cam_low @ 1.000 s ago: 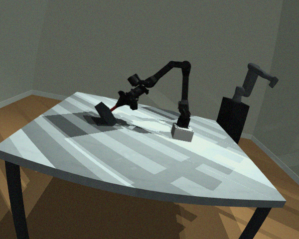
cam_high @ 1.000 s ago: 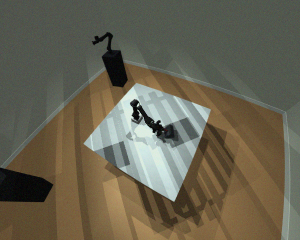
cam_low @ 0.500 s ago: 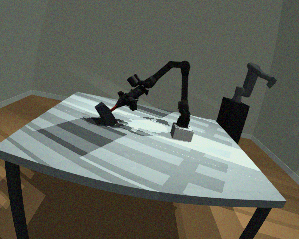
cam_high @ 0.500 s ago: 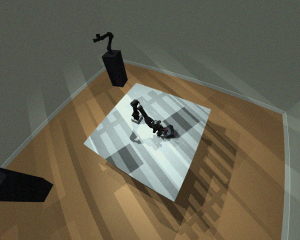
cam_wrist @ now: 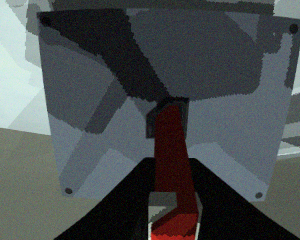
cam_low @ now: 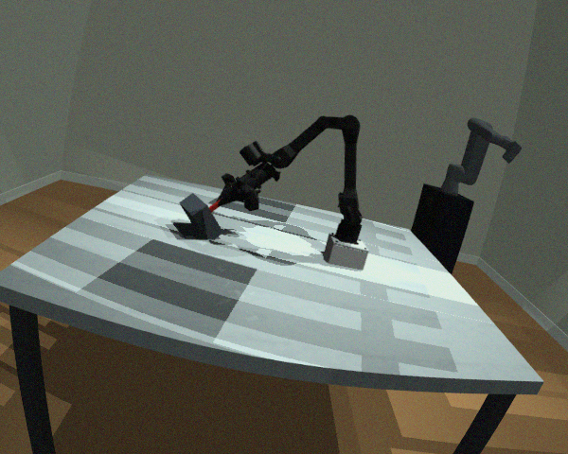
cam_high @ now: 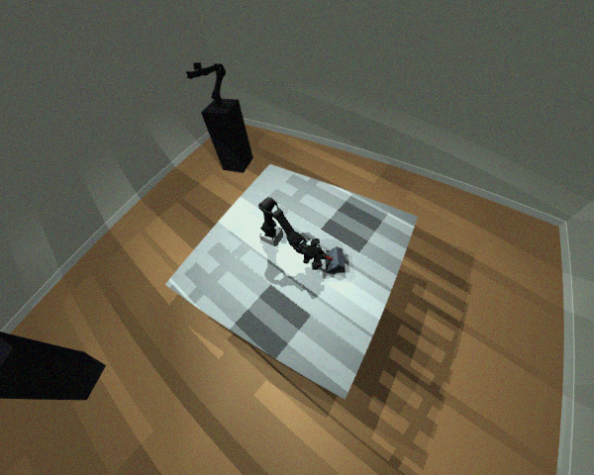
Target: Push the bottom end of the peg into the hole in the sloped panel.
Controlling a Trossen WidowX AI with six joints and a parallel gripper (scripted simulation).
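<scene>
A red flat-sided peg (cam_high: 329, 257) (cam_low: 215, 206) (cam_wrist: 173, 150) is held between the fingers and points at the sloped panel. My gripper (cam_high: 322, 255) (cam_low: 221, 199) (cam_wrist: 169, 168) is shut on the peg, with the lower part of the peg sticking out. The dark grey panel (cam_high: 338, 259) (cam_low: 194, 207) (cam_wrist: 215, 70) stands on the table and its face tilts towards the arm. In the wrist view the peg's far end overlaps the angular hole (cam_wrist: 184, 114), whose dark edges show on both sides. I cannot tell how far the end is inside.
The arm's light base block (cam_high: 271, 237) (cam_low: 346, 253) stands on the table (cam_high: 358, 327) (cam_low: 293, 352), across from the panel. Off the table, black pedestals (cam_high: 228, 138) (cam_low: 438, 219) stand on the floor. Hard patches of light and shadow cross the table and the panel's face.
</scene>
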